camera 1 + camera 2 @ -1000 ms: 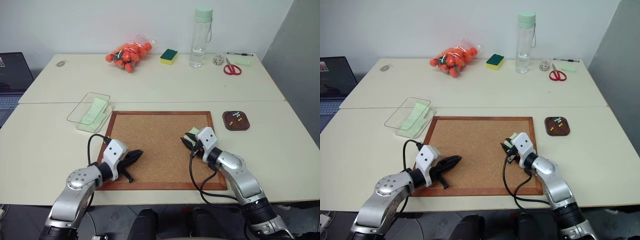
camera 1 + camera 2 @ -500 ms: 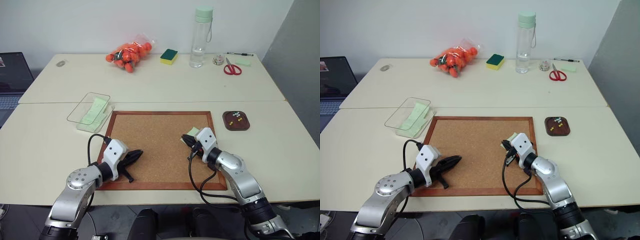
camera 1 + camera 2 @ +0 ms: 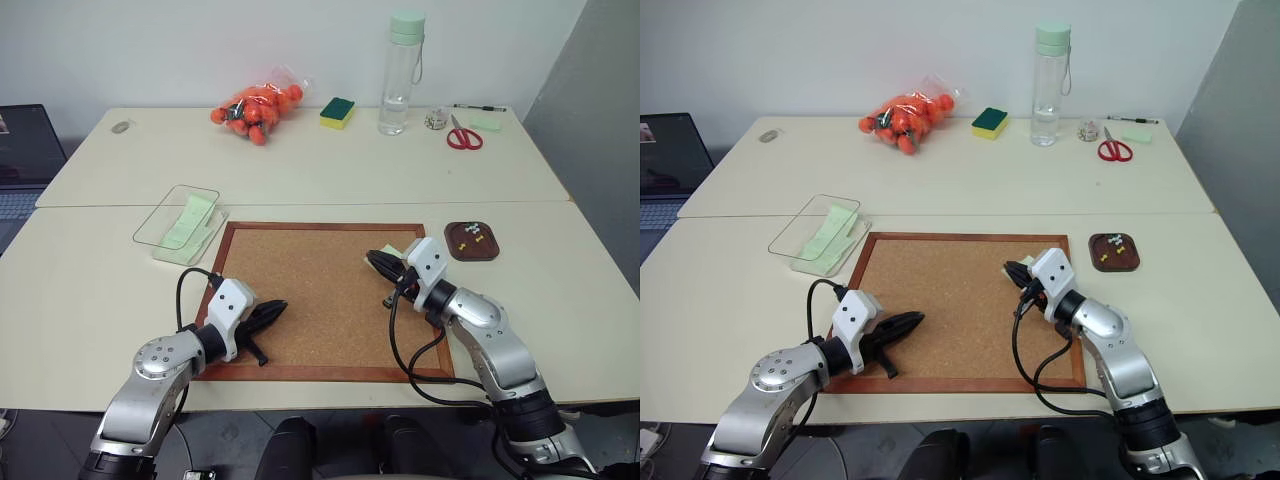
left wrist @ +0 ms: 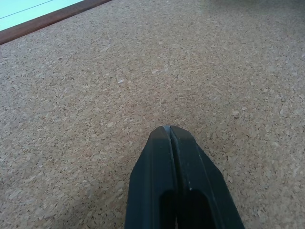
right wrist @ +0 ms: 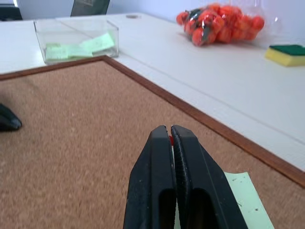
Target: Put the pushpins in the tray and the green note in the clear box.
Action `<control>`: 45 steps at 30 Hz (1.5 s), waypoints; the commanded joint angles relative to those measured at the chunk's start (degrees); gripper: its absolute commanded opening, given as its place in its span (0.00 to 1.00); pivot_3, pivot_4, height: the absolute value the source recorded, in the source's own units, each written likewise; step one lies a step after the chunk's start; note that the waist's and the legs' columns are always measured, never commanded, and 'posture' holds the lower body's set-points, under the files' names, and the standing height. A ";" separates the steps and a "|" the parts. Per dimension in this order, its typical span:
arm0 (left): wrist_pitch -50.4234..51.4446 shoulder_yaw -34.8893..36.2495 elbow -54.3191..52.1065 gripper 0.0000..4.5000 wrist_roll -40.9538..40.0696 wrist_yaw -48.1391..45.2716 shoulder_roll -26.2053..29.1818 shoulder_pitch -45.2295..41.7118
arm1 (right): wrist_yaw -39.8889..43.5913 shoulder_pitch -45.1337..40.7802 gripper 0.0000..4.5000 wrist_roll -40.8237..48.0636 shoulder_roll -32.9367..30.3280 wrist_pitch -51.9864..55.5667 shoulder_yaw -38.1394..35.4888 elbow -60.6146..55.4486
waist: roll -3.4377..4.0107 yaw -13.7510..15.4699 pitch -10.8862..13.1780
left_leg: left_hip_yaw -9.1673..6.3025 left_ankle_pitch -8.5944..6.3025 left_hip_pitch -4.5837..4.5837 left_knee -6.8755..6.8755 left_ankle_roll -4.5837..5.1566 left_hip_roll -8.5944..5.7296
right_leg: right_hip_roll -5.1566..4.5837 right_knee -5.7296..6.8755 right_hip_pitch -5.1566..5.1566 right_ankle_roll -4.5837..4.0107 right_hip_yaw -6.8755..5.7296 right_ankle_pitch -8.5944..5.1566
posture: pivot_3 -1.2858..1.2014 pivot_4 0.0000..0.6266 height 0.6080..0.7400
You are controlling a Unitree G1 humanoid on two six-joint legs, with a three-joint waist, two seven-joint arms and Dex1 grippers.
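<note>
Two grippers over the brown framed cork board [image 3: 320, 295] on the cream bench [image 3: 90, 290]. Left gripper [image 3: 272, 312] sits low near the board's front-left w/ its black fingers [image 4: 177, 162] pressed together, nothing between them. Right gripper [image 3: 376, 260] is up near the far-right corner, jaws closed too, and there's a tiny bit of red [image 5: 170, 139] peeking at the tips, prob the red pushpin pinched there but too small to be sure. Pale yellow-green square paper note [image 5: 240, 195] lies flat on the cork right under/beside that gripper. Shallow clear plastic box [image 3: 180, 222] is off the board's far-left corner w/ some green paper slips already inside. Small dark reddish-brown wooden tray [image 3: 472, 241] is just right of the board, few tiny pins in it, incl a yellow one [image 3: 472, 238].
</note>
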 commanded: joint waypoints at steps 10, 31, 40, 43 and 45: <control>3.61 0.27 1.17 0.00 -1.51 -0.32 -0.10 -2.57 | 3.66 -1.67 0.01 -0.39 -3.08 -1.82 0.82 -3.54 | -0.01 0.07 0.01 | 0.01 0.00 0.00 0.00 0.00 0.00 | 0.00 0.03 -0.01 0.00 0.00 0.00 | 0.52 0.24 1.00; -5.85 1.51 6.70 0.60 -7.86 -13.04 0.31 -20.87 | 11.68 -5.40 0.00 0.41 -8.39 -3.27 1.27 -4.14 | -0.50 -0.27 0.30 | 0.14 0.01 -0.17 0.00 -0.01 0.05 | 0.10 0.12 -0.26 -0.05 0.09 0.04 | 0.52 0.24 1.00; -29.96 -3.34 18.62 0.92 3.08 -19.16 0.49 -27.61 | 16.16 -7.69 0.00 5.03 -9.33 0.51 0.85 -6.68 | -0.52 -0.26 0.31 | 0.36 0.01 -0.16 0.01 -0.01 0.11 | 0.21 0.18 -0.37 -0.17 0.29 0.13 | 0.52 0.24 1.00; -48.24 -6.81 25.86 0.92 8.75 -21.93 0.69 -30.61 | 18.46 -8.75 0.00 6.73 -10.70 2.14 0.86 -7.92 | -0.52 -0.20 0.31 | 0.41 0.01 -0.16 0.01 -0.01 0.10 | 0.21 0.17 -0.37 -0.24 0.33 0.18 | 0.52 0.24 1.00; -57.94 -8.68 30.68 0.92 11.07 -22.82 0.38 -32.64 | 19.61 -9.40 0.00 7.23 -11.58 2.60 1.04 -8.25 | -0.52 -0.16 0.31 | 0.48 0.01 -0.17 0.01 -0.01 0.09 | 0.21 0.15 -0.39 -0.26 0.37 0.20 | 0.52 0.24 1.00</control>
